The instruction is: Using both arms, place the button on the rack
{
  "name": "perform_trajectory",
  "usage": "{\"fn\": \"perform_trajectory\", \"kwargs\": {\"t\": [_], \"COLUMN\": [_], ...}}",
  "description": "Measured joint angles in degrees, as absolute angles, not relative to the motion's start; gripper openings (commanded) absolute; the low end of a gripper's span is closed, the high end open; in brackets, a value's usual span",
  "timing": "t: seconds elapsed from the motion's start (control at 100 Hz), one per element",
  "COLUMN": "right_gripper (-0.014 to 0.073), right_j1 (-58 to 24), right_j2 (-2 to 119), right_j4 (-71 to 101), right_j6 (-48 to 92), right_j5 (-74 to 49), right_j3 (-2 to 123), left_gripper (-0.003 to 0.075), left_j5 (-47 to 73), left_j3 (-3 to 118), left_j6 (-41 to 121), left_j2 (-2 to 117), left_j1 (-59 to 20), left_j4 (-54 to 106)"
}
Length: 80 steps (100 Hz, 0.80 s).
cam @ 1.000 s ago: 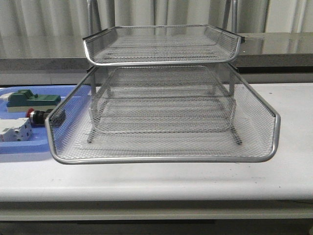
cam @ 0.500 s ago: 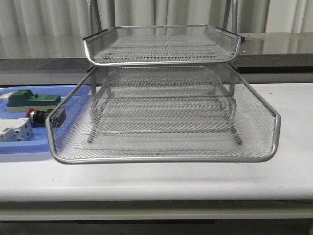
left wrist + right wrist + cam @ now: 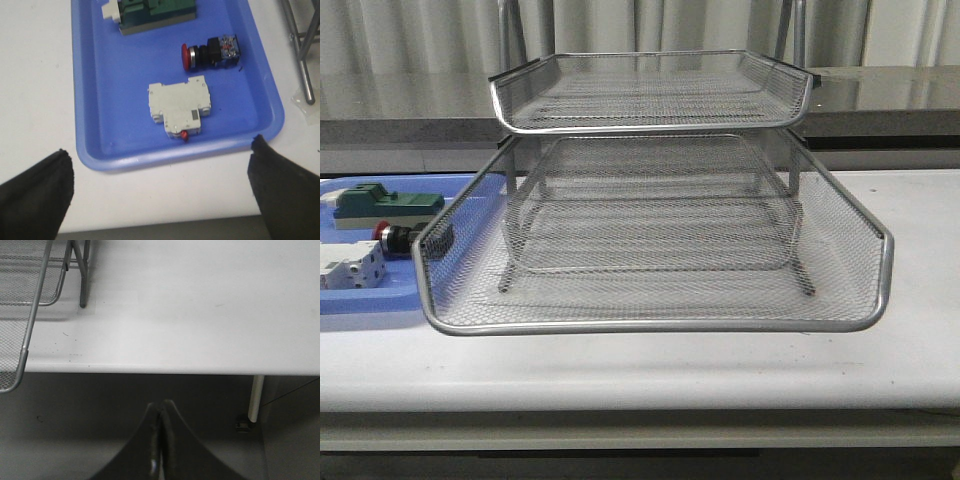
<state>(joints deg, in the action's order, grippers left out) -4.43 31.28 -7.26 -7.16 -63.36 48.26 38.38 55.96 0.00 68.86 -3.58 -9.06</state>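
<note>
Front view: the button (image 3: 392,237) lies on the blue tray (image 3: 370,300), at nine o'clock of the rack (image 3: 660,250).

Left wrist view: my left claw (image 3: 162,187) spread wide, empty; the button (image 3: 210,51) toward one o'clock.

Right wrist view: my right claw (image 3: 160,440) pressed together, off the table's (image 3: 200,300) edge.

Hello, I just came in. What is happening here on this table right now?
Nothing is being held yet. The button lies on its side in the blue tray, between a green part and a white circuit breaker. The left end effector is open above the tray's near edge. The right end effector is shut, back past the table's edge. The rack stands beside the tray, with all visible tiers bare.
</note>
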Motion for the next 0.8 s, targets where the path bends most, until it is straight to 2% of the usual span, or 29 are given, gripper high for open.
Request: {"fn": "perform_trajectory", "kwargs": {"t": [0.29,0.8], "right_gripper": [-0.0071,-0.0071], "right_j1": [-4.43,-4.43], "right_j2": [31.28,31.28], "right_j4": [-7.26,-7.26], "right_j6": [-7.16,-7.16], "right_j5": [-63.36,-63.36], "right_j3": [48.26,48.26], "left_gripper": [0.0680,0.0680], "left_j5": [42.63,61.94], "left_j3": [77.08,111.57], "left_j6": [15.42,43.58], "left_j2": [83.90,118.25], "left_j1": [-3.58,-3.58], "left_j4": [-8.03,2.87]}}
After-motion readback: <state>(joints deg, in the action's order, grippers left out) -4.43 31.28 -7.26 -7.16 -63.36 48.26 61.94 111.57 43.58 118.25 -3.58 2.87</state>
